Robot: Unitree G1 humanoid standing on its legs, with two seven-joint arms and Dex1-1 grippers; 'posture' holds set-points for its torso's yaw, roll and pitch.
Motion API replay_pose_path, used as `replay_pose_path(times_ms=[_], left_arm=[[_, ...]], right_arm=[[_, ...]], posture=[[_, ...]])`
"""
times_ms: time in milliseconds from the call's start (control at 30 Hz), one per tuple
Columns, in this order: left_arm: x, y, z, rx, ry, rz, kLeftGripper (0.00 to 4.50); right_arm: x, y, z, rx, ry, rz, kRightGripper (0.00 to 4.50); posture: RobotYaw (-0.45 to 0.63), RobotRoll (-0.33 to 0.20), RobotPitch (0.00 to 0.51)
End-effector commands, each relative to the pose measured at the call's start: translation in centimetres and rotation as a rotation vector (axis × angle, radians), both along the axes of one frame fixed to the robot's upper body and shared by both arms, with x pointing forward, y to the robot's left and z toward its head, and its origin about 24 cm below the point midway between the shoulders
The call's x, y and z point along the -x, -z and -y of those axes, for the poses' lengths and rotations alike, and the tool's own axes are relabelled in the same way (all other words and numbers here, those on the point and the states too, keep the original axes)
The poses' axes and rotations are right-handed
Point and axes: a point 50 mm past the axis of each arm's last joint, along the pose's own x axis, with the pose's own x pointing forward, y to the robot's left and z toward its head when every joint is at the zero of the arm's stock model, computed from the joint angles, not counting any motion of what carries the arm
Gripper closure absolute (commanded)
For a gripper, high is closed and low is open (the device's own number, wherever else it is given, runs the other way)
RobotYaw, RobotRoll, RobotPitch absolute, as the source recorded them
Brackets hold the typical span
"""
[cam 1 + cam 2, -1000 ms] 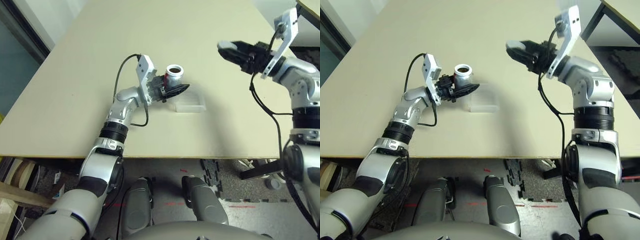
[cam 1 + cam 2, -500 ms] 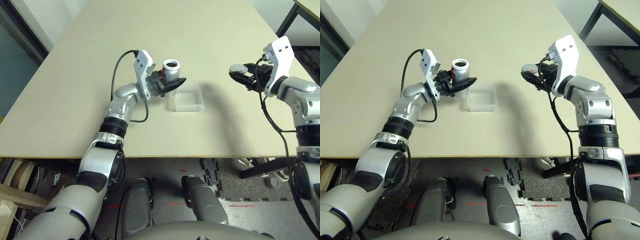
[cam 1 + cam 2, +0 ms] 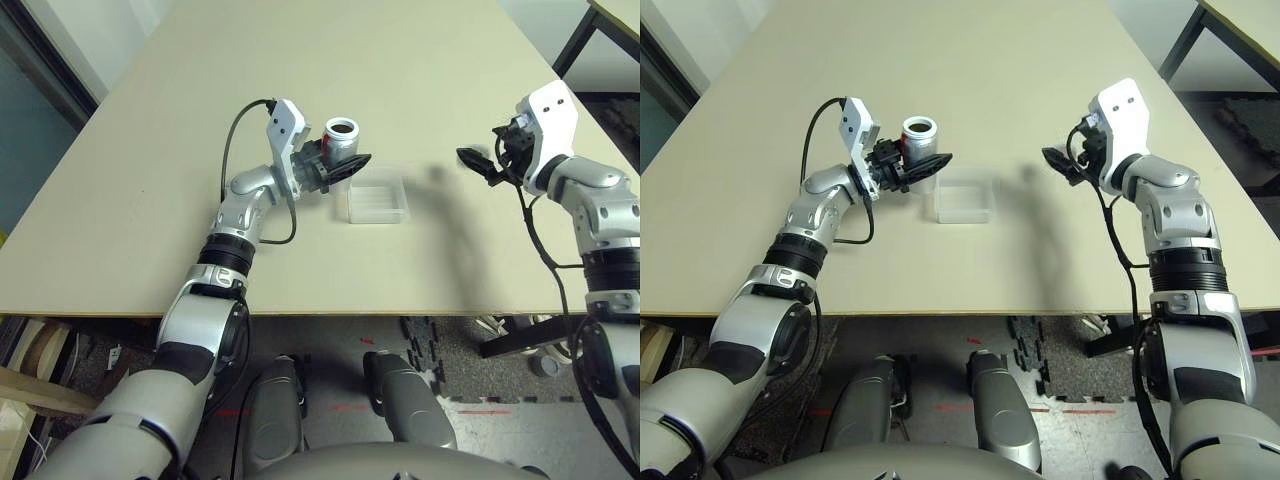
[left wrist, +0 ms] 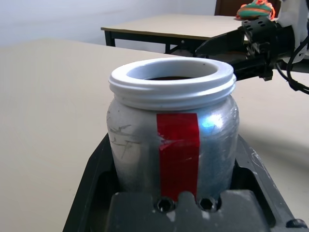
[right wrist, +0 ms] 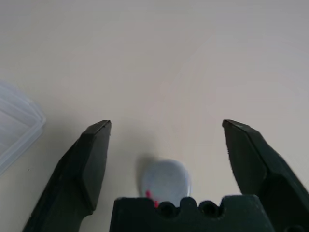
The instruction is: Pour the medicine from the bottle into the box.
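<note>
Left gripper (image 4: pixel 169 193) clamping uncapped silver-grey red-labelled bottle (image 4: pixel 172 129) upright beside clear plastic box (image 3: pixel 376 199); right gripper (image 5: pixel 166 145) spread above grey round cap (image 5: pixel 166 180).

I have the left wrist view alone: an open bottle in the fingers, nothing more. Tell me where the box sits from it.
Observer: The box lies on the table just to the robot's right of the bottle, close beside the left gripper.
Operator: Say whether the bottle is tipped over it.
Observer: No. The head views show it upright, mouth up, to the left of the box, not above it.
Operator: Report the cap.
Observer: A grey round cap lies on the table between the right gripper's open fingers.
Operator: Place that gripper.
Observer: It is off to the box's right, well apart from it.
</note>
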Motion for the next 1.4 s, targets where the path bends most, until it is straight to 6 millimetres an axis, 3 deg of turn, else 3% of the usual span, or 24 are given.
replay_pose_path(times_ms=[33,267,533,800,1400], left_arm=[[-0.2,0.1,-0.3,-0.024,-0.017,0.004,1.90],[-0.8,-0.3,-0.5,-0.038,-0.054,-0.001,1.90],[-1.6,-0.9,-0.7,-0.089,-0.091,-0.025,1.90],[-2.0,-1.1,-1.0,-0.105,-0.117,-0.011,1.90],[-2.2,-1.1,-1.5,-0.131,-0.152,-0.010,1.90]], right_arm=[[-0.1,0.1,-0.1,-0.001,0.000,0.004,0.00],[0.2,-0.1,-0.4,-0.046,-0.081,0.009,0.00],[2.3,-0.7,-0.8,-0.090,-0.359,0.012,0.00],[5.0,0.9,-1.6,-0.058,-0.683,-0.049,0.00],[5.0,2.1,-1.8,-0.094,-0.707,-0.047,0.00]], posture=[[-0.23,0.000,0.122],[-0.24,0.000,0.114],[-0.25,0.000,0.117],[-0.25,0.000,0.115],[-0.23,0.000,0.113]])
